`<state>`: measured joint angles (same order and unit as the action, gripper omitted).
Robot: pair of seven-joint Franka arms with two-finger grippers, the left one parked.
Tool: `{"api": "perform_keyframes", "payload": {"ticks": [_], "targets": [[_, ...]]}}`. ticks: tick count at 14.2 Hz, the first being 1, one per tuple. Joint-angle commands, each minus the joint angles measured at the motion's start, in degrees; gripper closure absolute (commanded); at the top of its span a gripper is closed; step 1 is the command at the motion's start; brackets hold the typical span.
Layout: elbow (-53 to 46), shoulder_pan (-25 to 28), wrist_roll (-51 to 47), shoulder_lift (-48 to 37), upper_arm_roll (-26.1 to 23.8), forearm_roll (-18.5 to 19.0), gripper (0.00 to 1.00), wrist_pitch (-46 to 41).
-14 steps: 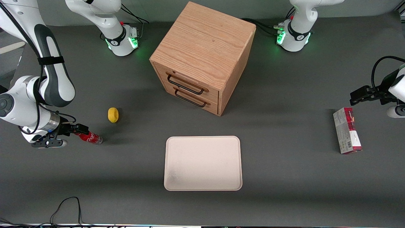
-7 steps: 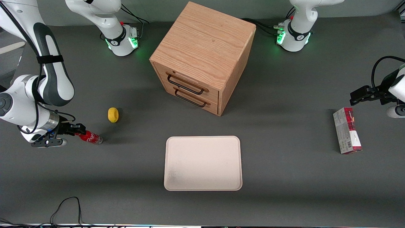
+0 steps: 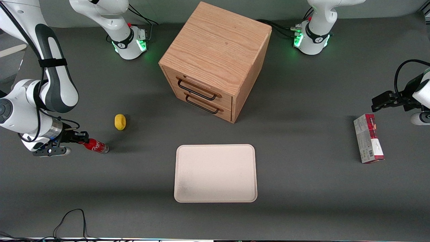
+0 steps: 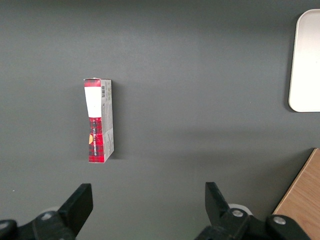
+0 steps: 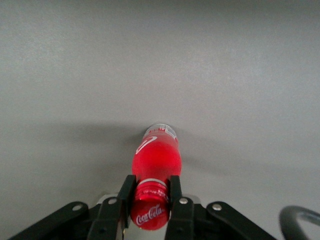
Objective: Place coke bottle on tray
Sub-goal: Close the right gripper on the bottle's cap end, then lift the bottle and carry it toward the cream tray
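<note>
The coke bottle (image 3: 96,146) stands upright on the dark table near the working arm's end, a small red bottle with a white script logo. My gripper (image 3: 82,139) is at its cap end, well above the table. In the right wrist view the two fingers press against both sides of the red cap, so the gripper (image 5: 151,182) is shut on the bottle (image 5: 156,155), whose clear base points away from the wrist. The cream-white tray (image 3: 215,173) lies flat and bare, off toward the parked arm's end from the bottle; its edge also shows in the left wrist view (image 4: 306,60).
A small yellow lemon-like object (image 3: 120,121) sits just farther from the front camera than the bottle. A wooden two-drawer cabinet (image 3: 215,60) stands farther back than the tray. A red-and-white carton (image 3: 368,138) lies toward the parked arm's end.
My gripper has closed on the bottle at its cap end. The bottle has hardly moved.
</note>
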<state>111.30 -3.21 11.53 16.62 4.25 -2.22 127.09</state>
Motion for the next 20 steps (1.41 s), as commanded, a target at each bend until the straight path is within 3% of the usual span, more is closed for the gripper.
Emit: {"api": "perform_keyframes", "payload": {"ticks": [1, 6, 8, 13, 17, 20], "targets": [[-11.75, 0.84, 2.36, -0.62, 0.32, -0.6, 1.0, -12.69], [-37.95, 1.28, 2.27, -0.01, 0.23, 1.6, 1.0, -40.3], [-43.95, 1.28, 2.27, -0.09, 0.23, 1.69, 1.0, -46.12], [-50.36, 4.96, 1.92, 3.05, -0.03, 1.69, 1.0, -46.76], [-65.13, 13.73, 1.57, 16.49, 0.06, 1.86, 1.0, -43.18], [-66.12, 21.9, 1.05, 20.11, 0.23, 4.66, 1.0, -37.37]]}}
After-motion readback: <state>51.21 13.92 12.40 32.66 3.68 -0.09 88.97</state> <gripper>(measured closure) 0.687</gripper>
